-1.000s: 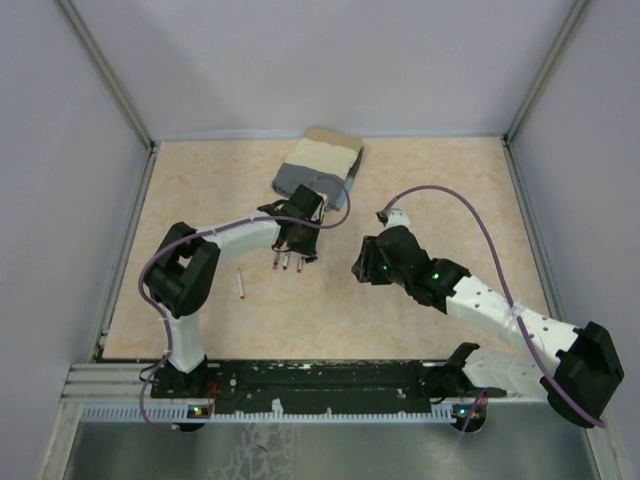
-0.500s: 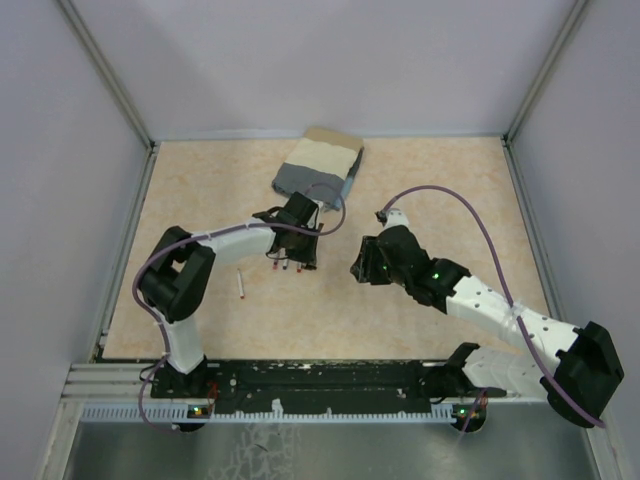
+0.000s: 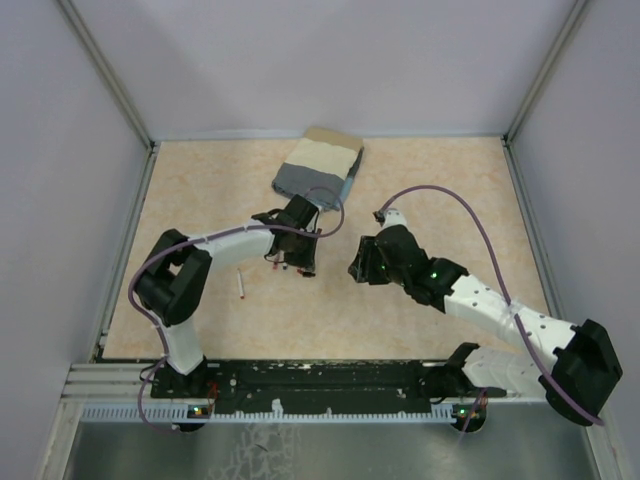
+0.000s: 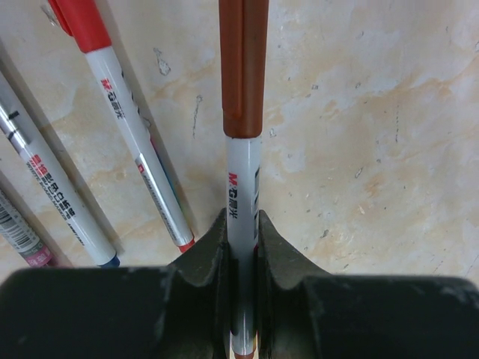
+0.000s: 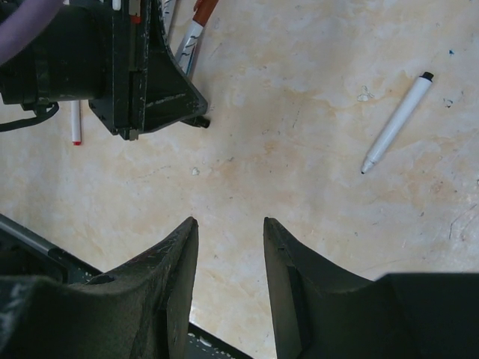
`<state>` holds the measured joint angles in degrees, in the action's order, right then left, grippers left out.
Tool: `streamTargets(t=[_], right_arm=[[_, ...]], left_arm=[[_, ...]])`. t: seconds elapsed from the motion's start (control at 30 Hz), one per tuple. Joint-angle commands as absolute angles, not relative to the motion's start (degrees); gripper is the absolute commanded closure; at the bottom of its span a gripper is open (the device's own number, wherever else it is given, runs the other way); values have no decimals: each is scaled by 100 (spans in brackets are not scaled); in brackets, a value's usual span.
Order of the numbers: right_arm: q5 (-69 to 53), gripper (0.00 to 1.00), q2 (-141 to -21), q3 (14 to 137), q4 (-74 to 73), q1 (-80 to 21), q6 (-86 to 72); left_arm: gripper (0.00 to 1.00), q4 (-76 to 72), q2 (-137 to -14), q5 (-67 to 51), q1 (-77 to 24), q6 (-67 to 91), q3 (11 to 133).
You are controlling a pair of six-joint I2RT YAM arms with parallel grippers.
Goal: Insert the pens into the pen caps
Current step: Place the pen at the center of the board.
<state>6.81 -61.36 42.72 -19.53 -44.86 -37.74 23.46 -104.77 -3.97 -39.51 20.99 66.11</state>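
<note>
My left gripper (image 4: pixel 241 221) is shut on a white pen (image 4: pixel 242 179) that wears a dark brown-red cap (image 4: pixel 243 67) on its far end. In the top view this gripper (image 3: pixel 297 248) sits low over the table, in front of the cloth. Three more pens lie side by side to its left, one with a red cap (image 4: pixel 81 22) on it. My right gripper (image 5: pixel 228 224) is open over bare table, a short way right of the left one (image 5: pixel 127 67). An uncapped white pen (image 5: pixel 395 123) with a black end lies to its right. A lone pen (image 3: pixel 241 285) with a red end lies further left.
A folded grey-beige cloth (image 3: pixel 318 168) lies at the back of the table, just behind the left gripper. Grey walls close in the table on three sides. The black rail (image 3: pixel 320 378) with the arm bases runs along the near edge.
The left arm has shifted slightly, its elbow moving left and its gripper settling over the row of pens, which now partly hides them from above. The right arm has hardly moved.
</note>
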Motion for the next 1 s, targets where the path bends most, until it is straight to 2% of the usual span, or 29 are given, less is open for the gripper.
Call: streamTargets(t=[0.0, 0.23, 0.43, 0.67, 0.83, 0.97], right_arm=[[611, 60, -6152, 4350, -1763, -4447, -3765], [663, 60, -6092, 4351, -1826, -4447, -3754], [665, 60, -6117, 4334, -1806, -4447, -3751], [667, 60, -6117, 4307, -1803, -4447, -3754], [663, 60, -6116, 4308, -1825, -4447, -3740], [667, 60, -6112, 4307, -1827, -4448, -3744]], left_arm=[[100, 2455, -10673, -176, -3973, 2222, 7086], [89, 2641, -11008, 80, -3981, 2399, 7425], [84, 2736, -11120, 127, -4075, 2440, 7397], [72, 2788, -11191, 246, -4122, 2590, 7309], [69, 2812, -11189, 308, -4122, 2610, 7302], [72, 2812, -11215, 316, -4122, 2595, 7321]])
